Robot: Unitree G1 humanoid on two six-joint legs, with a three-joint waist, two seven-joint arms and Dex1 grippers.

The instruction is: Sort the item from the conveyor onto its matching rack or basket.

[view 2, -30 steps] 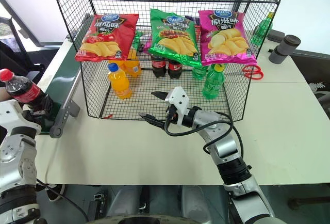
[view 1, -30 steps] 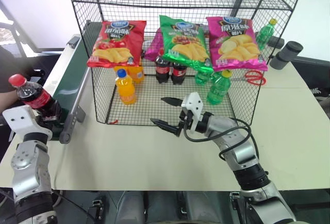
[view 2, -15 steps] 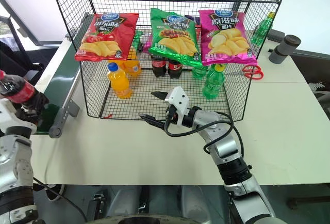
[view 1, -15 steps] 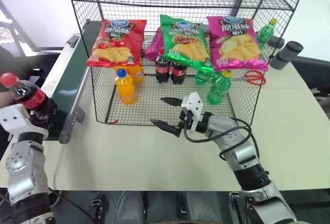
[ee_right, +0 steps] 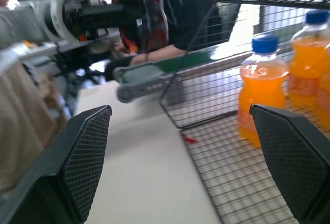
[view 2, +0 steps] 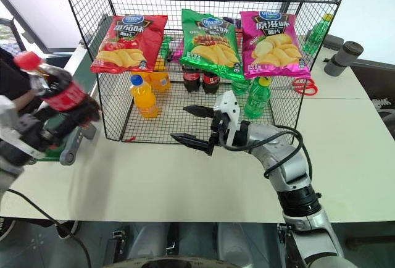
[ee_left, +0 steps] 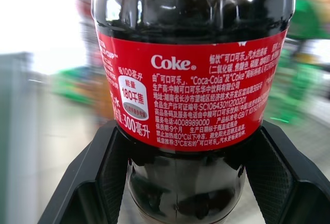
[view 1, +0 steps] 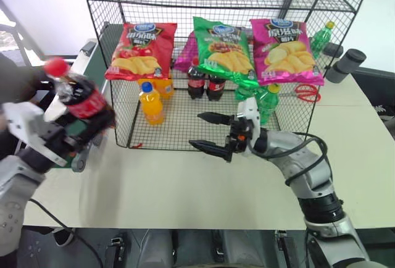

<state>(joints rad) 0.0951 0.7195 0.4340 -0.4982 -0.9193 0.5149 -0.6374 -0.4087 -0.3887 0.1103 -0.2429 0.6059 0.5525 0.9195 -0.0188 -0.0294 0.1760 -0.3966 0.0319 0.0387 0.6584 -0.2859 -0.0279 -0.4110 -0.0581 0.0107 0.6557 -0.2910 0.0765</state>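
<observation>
My left claw (view 1: 74, 133), now clamped on the small red-capped cola bottle (view 1: 77, 97), has swung it off the dark green conveyor belt (view 1: 92, 73) toward the black wire-mesh rack (view 1: 290, 117), where my right claw (view 1: 213, 133) waits spread wide for a likely handover.

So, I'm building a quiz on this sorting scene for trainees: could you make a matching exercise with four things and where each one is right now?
Things:
1. cola bottle
2. orange soda bottle
3. red scissors
4. right gripper

Places or states:
A. standing inside the low tier of the wire rack
B. open, in front of the rack, holding nothing
C. clamped in the left gripper, beside the conveyor
D. lying on the table behind the rack, on its right side

Pairs: 1-C, 2-A, 3-D, 4-B
</observation>
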